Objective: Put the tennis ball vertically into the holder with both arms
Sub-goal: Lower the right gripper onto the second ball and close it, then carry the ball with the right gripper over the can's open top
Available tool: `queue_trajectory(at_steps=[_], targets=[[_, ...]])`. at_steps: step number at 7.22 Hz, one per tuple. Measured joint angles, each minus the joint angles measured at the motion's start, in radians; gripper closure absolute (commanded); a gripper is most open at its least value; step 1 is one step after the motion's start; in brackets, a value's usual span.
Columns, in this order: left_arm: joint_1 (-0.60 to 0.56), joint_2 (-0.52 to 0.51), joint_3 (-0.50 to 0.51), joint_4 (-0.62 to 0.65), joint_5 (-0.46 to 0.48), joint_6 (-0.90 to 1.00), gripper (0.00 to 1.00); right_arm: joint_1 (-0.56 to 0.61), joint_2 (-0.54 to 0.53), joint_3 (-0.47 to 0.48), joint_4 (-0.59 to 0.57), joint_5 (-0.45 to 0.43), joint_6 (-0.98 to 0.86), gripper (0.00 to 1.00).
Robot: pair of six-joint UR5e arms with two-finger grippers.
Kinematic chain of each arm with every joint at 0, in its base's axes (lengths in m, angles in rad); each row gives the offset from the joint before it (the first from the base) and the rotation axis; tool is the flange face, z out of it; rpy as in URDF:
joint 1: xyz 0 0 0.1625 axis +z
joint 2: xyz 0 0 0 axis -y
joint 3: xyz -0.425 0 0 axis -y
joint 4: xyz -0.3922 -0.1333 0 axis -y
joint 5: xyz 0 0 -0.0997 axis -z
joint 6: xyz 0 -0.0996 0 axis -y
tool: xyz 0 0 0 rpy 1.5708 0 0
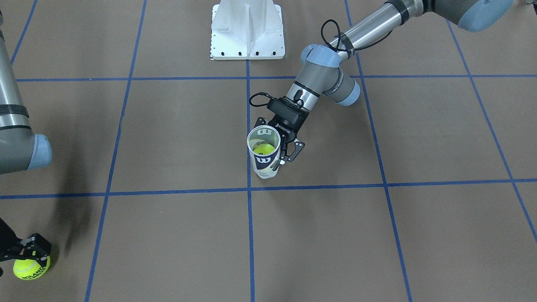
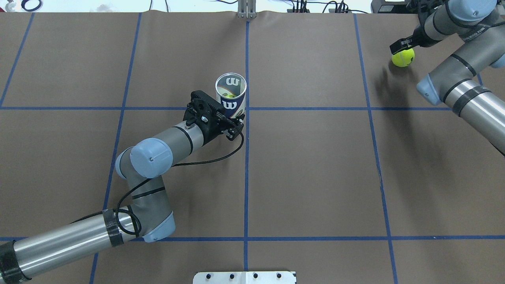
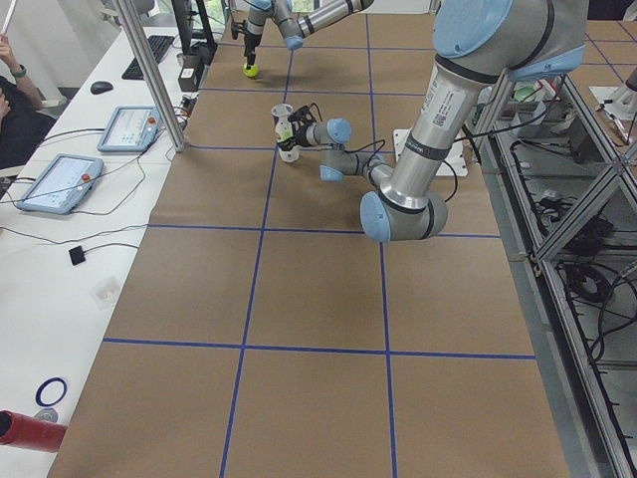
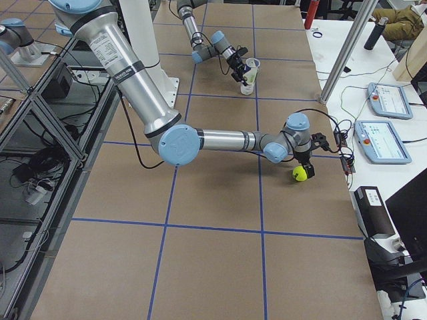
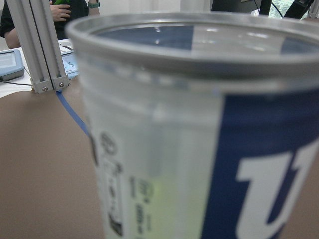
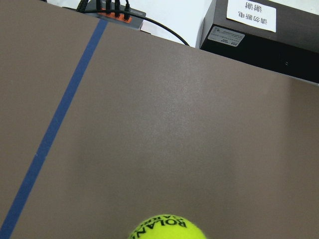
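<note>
The holder (image 1: 263,153) is a clear tube with a navy-and-white label. It stands upright near the table's middle, with one yellow tennis ball (image 1: 264,149) inside it. My left gripper (image 1: 282,152) is shut on the tube's side; it also shows in the overhead view (image 2: 233,120) below the holder (image 2: 231,94). The tube fills the left wrist view (image 5: 199,139). A second tennis ball (image 2: 403,57) lies on the table at the far right. My right gripper (image 2: 402,46) hangs just over its top, fingers spread. The right wrist view shows only the top of this ball (image 6: 167,229).
The white robot base (image 1: 247,29) stands at the table's near edge. Blue tape lines grid the brown table. A side table with tablets (image 4: 387,140) and an aluminium post (image 3: 149,70) lie beyond the far edge, where an operator sits.
</note>
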State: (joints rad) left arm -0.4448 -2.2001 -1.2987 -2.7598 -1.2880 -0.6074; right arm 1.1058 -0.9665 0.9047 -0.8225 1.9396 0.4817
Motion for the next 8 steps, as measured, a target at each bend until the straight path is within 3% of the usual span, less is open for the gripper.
queue_trajectory(at_steps=[1,2,3,6,8], targets=[[0.000,0.000,0.000,-0.001,0.000,0.000,0.26,-0.015,0.000,-0.012,0.000,-0.016,0.000,0.05],[0.000,0.000,0.000,-0.001,-0.001,0.000,0.26,-0.026,-0.001,-0.022,0.000,-0.024,0.000,0.78],[0.000,0.000,0.000,-0.001,-0.001,0.000,0.26,-0.030,-0.002,-0.027,-0.003,-0.026,0.001,1.00],[0.000,0.000,-0.002,-0.002,-0.001,0.000,0.26,-0.020,0.021,-0.025,-0.012,0.004,0.006,1.00],[0.001,0.000,-0.002,-0.002,-0.001,0.000,0.26,0.009,0.089,0.013,-0.056,0.106,0.090,1.00]])
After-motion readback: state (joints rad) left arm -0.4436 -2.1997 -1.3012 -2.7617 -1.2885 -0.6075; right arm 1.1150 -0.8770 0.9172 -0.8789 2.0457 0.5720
